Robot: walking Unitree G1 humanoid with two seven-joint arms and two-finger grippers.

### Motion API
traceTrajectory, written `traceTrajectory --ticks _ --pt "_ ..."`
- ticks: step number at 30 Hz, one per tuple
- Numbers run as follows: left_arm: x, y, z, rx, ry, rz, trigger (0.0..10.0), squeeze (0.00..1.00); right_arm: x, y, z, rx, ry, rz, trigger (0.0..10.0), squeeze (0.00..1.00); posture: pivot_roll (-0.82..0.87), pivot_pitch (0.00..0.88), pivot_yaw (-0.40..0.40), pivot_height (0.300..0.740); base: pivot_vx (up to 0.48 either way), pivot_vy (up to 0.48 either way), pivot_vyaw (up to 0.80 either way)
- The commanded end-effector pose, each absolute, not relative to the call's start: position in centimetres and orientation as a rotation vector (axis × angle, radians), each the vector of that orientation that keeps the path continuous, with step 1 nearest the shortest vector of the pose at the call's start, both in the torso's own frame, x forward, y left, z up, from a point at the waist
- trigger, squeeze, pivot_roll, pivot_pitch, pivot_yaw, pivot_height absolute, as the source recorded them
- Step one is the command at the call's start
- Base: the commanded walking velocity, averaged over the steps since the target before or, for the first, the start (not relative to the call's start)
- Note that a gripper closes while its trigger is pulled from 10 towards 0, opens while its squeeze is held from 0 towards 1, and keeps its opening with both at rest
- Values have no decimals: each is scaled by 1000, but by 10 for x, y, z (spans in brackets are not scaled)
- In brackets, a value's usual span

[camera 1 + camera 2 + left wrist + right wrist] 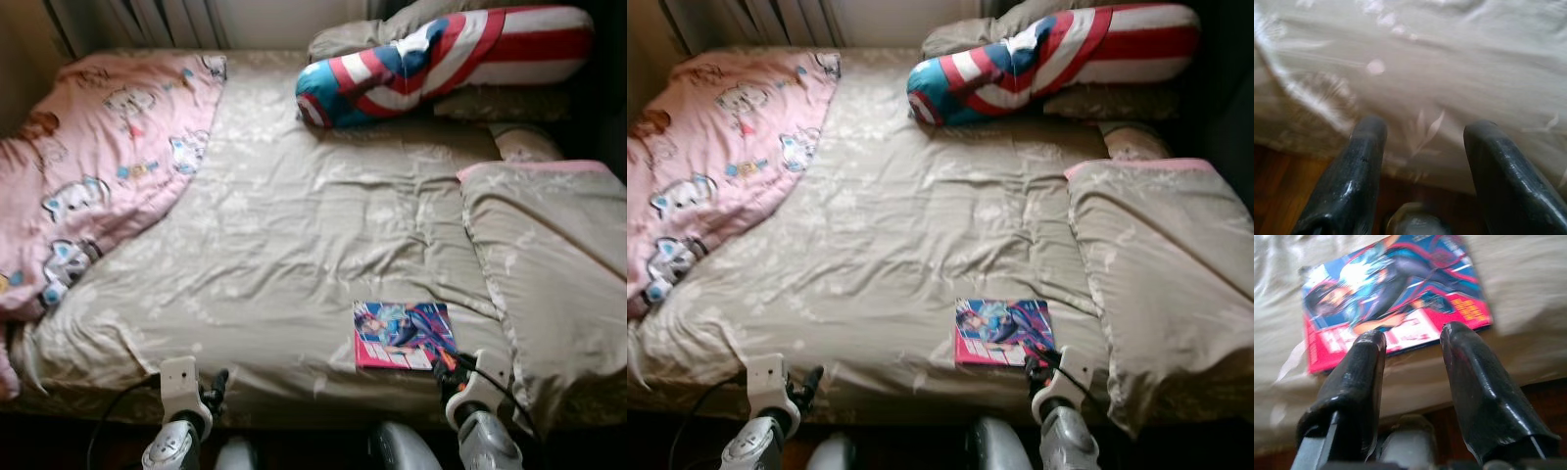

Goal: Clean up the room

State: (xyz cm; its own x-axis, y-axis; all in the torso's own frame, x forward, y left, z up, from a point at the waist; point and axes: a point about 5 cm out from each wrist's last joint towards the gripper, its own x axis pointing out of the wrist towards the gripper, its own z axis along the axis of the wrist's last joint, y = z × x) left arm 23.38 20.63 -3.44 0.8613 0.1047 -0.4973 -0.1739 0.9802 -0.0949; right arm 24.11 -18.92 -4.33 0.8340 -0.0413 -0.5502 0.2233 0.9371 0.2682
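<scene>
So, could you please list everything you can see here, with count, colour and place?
Bed cover: one, beige with a pale leaf print, spread over the whole bed.
Blanket: one, pink with cartoon figures, on the bed's left side toward the head.
Long pillow: one, red, white and blue stripes, across the head of the bed on the right.
Folded quilt: one, beige with a pink edge, along the bed's right side.
Magazine: one, pink and blue cover, flat near the foot edge, right of centre.
Floor: brown wood, below the bed's foot edge.
Left tool: one, black fingers, open, at the foot edge.
Right tool: one, black fingers, open, just short of the magazine.
</scene>
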Motion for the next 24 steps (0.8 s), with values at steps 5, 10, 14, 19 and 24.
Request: traceTrajectory --ticks 5,10,14,19,24 --pt "215 205 -55 -100 655 130 10000 0 220 -189 -60 263 697 -144 10000 0 -16 0 1 737 0 0 0" --pt "205 205 -63 -87 709 139 10000 0 211 -190 -66 245 741 -156 10000 0 -20 0 2 740 0 0 0" --pt "195 206 -70 -76 766 157 10000 0 203 -189 -71 232 789 -160 10000 0 -32 0 0 740 0 0 0" --pt "190 205 -74 -73 787 157 10000 0 190 -186 -79 214 842 -145 10000 0 -27 0 -5 740 0 0 0" --pt "189 203 -75 -72 794 151 10000 0 172 -193 -87 182 911 -140 10000 0 -31 0 -5 740 0 0 0"
